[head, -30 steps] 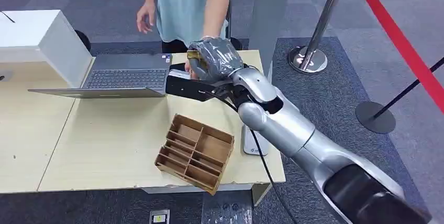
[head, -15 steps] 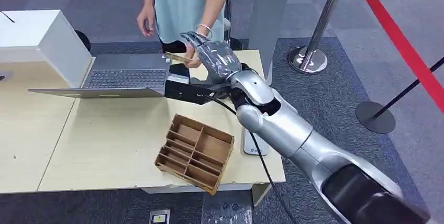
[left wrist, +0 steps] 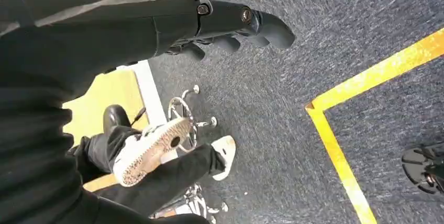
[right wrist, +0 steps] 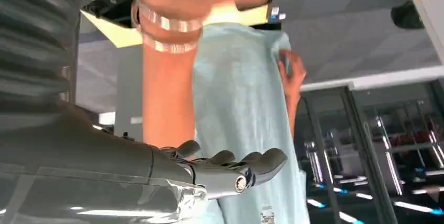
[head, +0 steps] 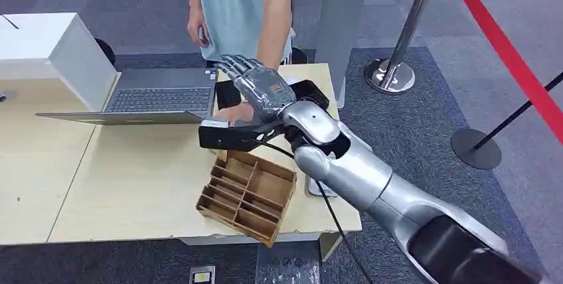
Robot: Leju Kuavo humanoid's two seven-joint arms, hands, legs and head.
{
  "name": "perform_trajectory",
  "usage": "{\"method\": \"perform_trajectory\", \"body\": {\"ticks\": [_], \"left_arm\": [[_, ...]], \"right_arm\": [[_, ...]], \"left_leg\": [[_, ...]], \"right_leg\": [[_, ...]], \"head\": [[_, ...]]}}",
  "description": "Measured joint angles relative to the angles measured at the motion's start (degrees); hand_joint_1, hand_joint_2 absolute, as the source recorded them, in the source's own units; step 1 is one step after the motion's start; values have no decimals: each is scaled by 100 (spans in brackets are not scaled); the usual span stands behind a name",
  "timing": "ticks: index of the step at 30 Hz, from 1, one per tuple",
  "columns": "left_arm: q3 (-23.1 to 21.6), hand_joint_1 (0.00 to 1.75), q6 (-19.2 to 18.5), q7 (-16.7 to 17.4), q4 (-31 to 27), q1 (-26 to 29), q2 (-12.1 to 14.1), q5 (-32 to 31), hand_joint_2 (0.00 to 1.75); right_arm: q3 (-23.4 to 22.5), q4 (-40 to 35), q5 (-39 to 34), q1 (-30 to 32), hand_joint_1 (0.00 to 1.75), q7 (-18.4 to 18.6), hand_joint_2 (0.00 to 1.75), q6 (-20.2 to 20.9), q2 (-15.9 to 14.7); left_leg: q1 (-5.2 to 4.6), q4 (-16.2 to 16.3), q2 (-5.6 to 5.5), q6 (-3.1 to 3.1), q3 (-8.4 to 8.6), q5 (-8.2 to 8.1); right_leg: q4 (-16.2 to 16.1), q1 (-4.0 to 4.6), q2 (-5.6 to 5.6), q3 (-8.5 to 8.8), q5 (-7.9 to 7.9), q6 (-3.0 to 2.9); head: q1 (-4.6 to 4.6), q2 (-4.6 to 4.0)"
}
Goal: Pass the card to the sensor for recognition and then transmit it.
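Right hand [head: 260,88]: raised over the far middle of the table [head: 133,184], fingers [head: 232,65] stretched flat and apart, holding nothing (the right wrist view [right wrist: 230,169] shows the same spread).
Left hand [left wrist: 230,22]: hangs over the carpet [left wrist: 314,51], fingers stretched open, nothing in them.
Card: cannot tell where it lies.
Sensor [head: 312,91]: black, at the far right of the table, partly hidden behind the right hand.
Person [head: 239,5]: stands at the far edge, one hand [head: 238,111] low on the table just under the right hand.
Laptop [head: 156,98]: open, far left.
Tray [head: 247,193]: wooden, compartmented, at the near edge.
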Motion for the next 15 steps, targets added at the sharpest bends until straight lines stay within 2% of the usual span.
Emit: {"method": "perform_trajectory", "body": {"ticks": [1,2,4,5,8,11,14,15], "left_arm": [[0,0,0,0,0,0,0,9,175],[0,0,0,0,0,2,2,18,175],[0,0,0,0,0,5,2,30,175],[0,0,0,0,0,5,2,42,175],[0,0,0,2,0,6,2,77,175],[0,0,0,2,0,8,2,105,175],[0,0,0,0,0,16,0,127,175],[2,0,0,0,0,19,0,131,175]], "right_arm": [[11,-63,-17,21,79,29,175,57,-4],[20,-122,-37,48,68,39,175,103,-11],[61,-255,-50,100,68,48,175,170,-31],[78,-319,-55,135,54,66,175,201,-48],[118,-505,-68,208,54,112,175,253,-87],[144,-730,-94,286,45,166,175,358,-164],[153,-979,-83,390,30,223,175,435,-262],[157,-1069,-74,419,30,234,175,446,-297]], "left_leg": [[0,0,0,0,1,0],[0,0,0,0,0,0],[0,0,0,-1,1,1],[0,0,0,0,1,1],[0,1,0,-1,1,0],[-1,1,0,-1,1,0],[-1,1,0,0,1,0],[-1,1,0,0,0,0]], "right_leg": [[0,0,0,1,0,0],[0,0,0,1,0,0],[0,0,0,1,0,0],[0,0,0,1,0,0],[-1,0,0,1,0,0],[-1,0,0,1,0,0],[-1,0,0,1,0,0],[-1,0,0,1,0,0]], "head": [[-2,0],[2,0],[0,0],[0,0],[0,0],[0,0],[0,0],[-2,0]]}}
